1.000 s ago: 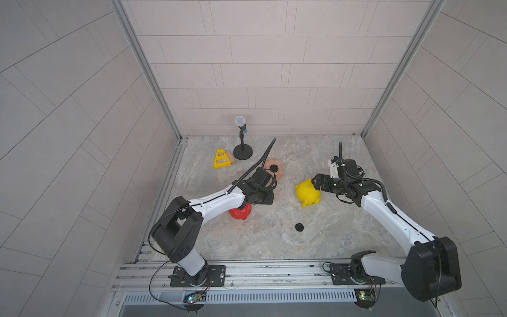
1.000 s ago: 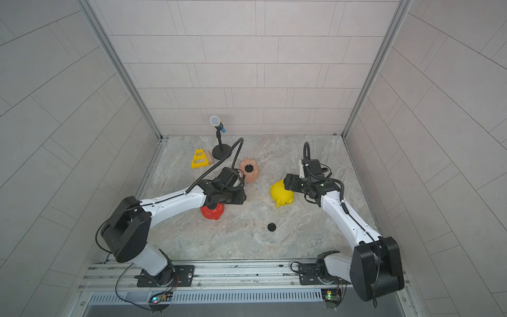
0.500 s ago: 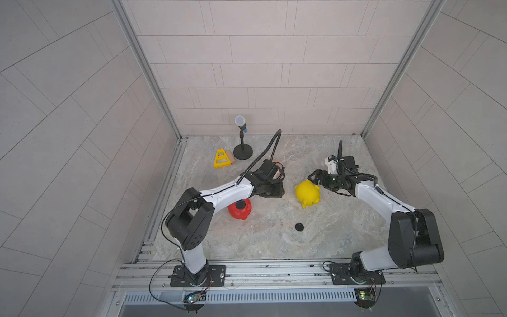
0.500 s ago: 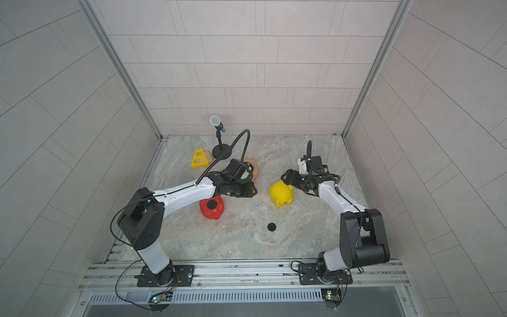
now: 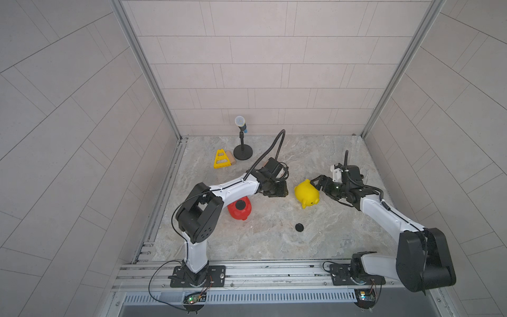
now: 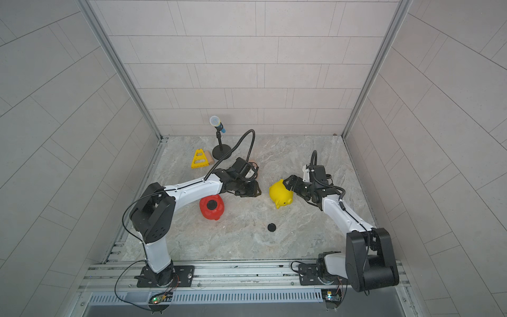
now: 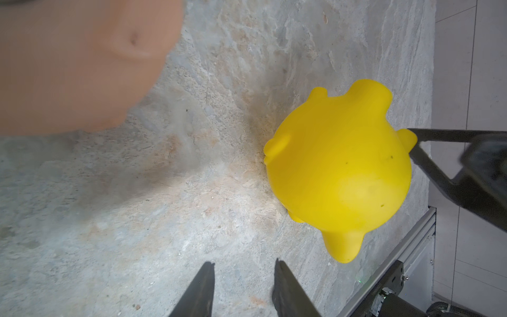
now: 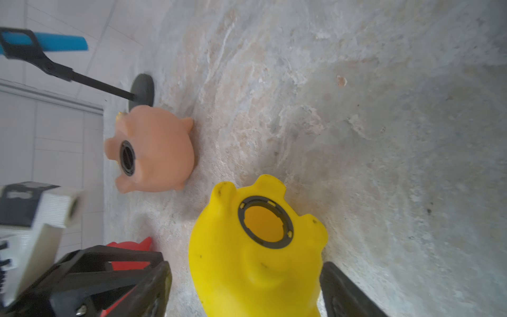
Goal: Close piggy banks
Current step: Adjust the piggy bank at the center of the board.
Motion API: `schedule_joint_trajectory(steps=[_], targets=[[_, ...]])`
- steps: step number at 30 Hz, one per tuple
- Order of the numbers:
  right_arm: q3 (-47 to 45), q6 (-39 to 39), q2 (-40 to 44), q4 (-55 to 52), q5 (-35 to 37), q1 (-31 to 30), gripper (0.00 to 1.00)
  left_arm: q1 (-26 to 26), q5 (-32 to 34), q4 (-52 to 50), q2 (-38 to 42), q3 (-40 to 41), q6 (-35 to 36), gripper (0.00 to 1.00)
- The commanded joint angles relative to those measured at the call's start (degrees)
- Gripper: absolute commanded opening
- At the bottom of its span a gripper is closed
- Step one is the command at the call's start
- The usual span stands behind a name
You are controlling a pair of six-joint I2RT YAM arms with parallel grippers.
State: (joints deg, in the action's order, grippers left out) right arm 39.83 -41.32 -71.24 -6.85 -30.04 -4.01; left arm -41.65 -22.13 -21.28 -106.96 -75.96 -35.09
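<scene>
The yellow piggy bank lies tipped over mid-floor, and its round belly hole is uncovered inside a black ring. My right gripper is open, its fingers straddling this pig's body. The red piggy bank lies under my left forearm with a black plug in its belly. In the right wrist view the peach-pink piggy bank also carries a black plug; my left wrist hides it in both top views. My left gripper is slightly open and empty, between the red and yellow pigs.
A loose black round plug lies on the stone floor in front of the yellow pig. At the back left stand a microphone on a round base and a yellow triangular frame. Tiled walls enclose three sides.
My left gripper has moved right, away from the red pig toward the yellow one, and its wrist now covers the peach-pink pig. The right gripper has stayed at the yellow pig.
</scene>
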Motion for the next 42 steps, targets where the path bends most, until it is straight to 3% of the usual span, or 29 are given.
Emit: schedule_joint_trajectory(steps=[1, 8, 23, 42], targets=[[-1.2, -3.4, 3.0, 4.1, 0.5, -0.1, 0.86, -0.1, -1.4, -0.5, -1.5, -2.5, 0.3, 0.41], [-0.9, -2.3, 0.9, 3.0, 2.8, 0.0, 0.86, 0.0, -2.5, -2.7, -4.7, -7.0, 1.5, 0.41], [-1.1, -6.3, -6.8, 10.0, -3.8, -0.4, 0.84, -0.1, -3.4, -4.1, -8.7, -11.9, 1.6, 0.41], [-1.0, -7.7, -6.9, 10.7, -7.0, -2.6, 0.84, -1.2, -3.6, -5.3, -12.9, -14.6, 1.9, 0.41]])
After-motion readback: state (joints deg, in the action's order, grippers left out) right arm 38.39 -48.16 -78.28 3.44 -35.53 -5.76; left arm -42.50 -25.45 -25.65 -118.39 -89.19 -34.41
